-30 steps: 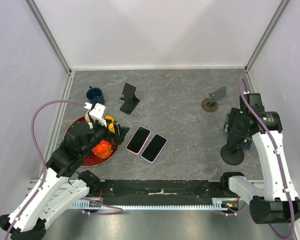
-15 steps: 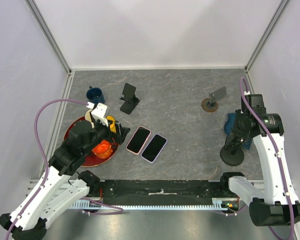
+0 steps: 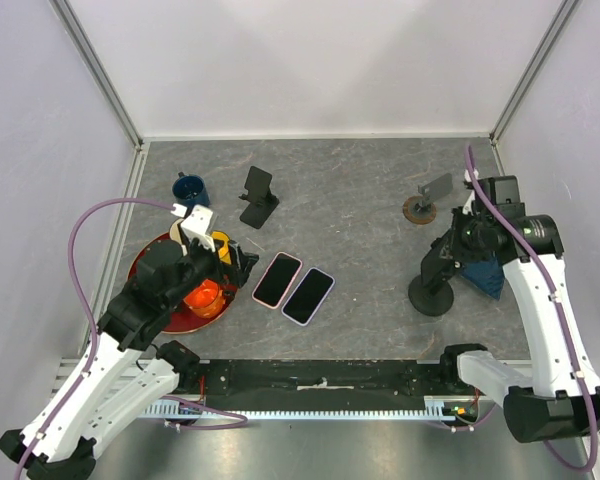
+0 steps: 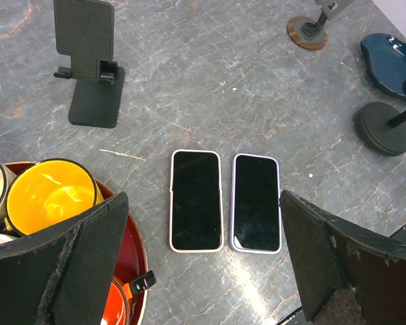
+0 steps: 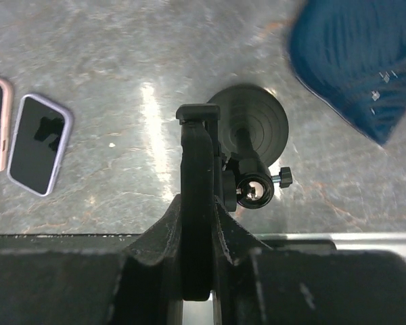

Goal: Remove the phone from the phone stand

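Top view: the right pincer is closed at the head of the round-based phone stand. A pink-cased phone and a lilac-cased phone lie flat on the desk, well to its left.

Left wrist: the left pincer gapes wide high up, left of both phones.

Right wrist: the grip holds a dark slab edge-on. I cannot tell whether it is a phone or a bare cradle, so removal may be unfinished.

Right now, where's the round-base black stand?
The black stand is at the table's right side in the top view, its round base just left of the blue dish, its upper part held in the right end effector.

The tabletop looks matt grey-veined stone, the stand matt black, the tray glossy red.
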